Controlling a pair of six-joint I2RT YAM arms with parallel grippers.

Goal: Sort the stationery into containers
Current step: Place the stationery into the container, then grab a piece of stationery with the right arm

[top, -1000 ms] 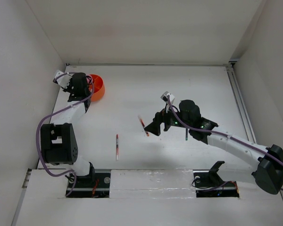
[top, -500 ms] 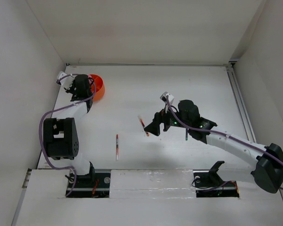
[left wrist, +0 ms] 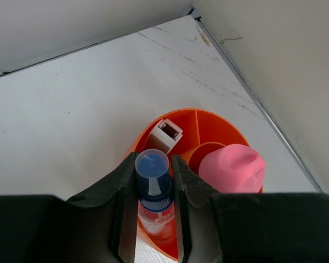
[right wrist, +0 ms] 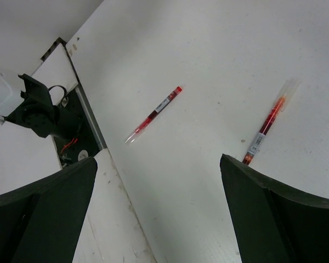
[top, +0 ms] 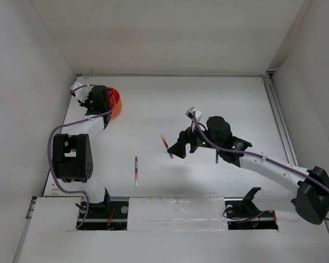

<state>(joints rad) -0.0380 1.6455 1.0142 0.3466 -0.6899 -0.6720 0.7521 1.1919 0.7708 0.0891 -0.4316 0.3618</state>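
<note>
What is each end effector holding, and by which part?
The left end effector grips the bottle by its blue-capped top; right end effector holds nothing.

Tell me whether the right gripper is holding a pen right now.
No, the right gripper is spread wide with nothing in it, and both red-white pens lie loose on the table.

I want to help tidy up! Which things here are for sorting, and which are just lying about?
For sorting: round orange plastic cup with dividers, clear blue-capped bottle, stubby pink tube, two thin red-and-white pens.
Just lying about: purple cable, long grey side rail.
</note>
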